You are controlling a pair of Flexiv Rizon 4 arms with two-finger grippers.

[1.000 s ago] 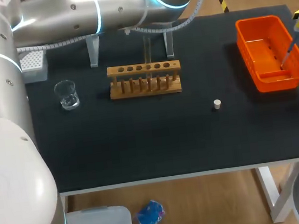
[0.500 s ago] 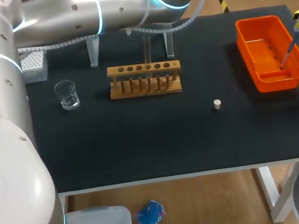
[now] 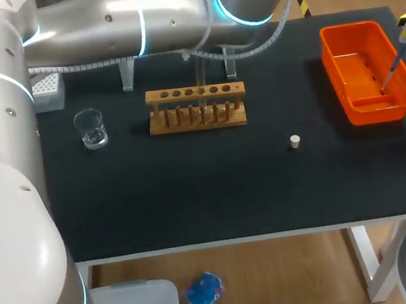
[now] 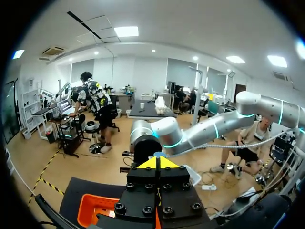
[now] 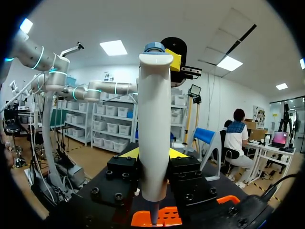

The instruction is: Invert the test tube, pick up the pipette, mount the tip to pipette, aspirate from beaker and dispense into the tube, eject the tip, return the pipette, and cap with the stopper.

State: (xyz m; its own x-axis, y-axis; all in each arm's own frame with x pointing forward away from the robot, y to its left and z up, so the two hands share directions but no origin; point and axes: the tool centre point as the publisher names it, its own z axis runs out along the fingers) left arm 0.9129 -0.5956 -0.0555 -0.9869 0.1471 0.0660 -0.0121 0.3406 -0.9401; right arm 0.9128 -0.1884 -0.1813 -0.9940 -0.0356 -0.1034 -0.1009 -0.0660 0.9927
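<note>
The white pipette is gripped upright between the 2 fingers of the right tool, and its lower end is held below the tool, over the orange bin. The left tool is seen with its yellow tips pressed together and nothing visibly held. The stopper is left on the tabletop, well apart from the right tool.

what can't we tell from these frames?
- left gripper: head view, mostly cut off by the top right edge.
- whether the pipette carries a tip: head view too small, right wrist view unclear at its lower end.
- beaker fill level: head view, clear glass, too small.
</note>
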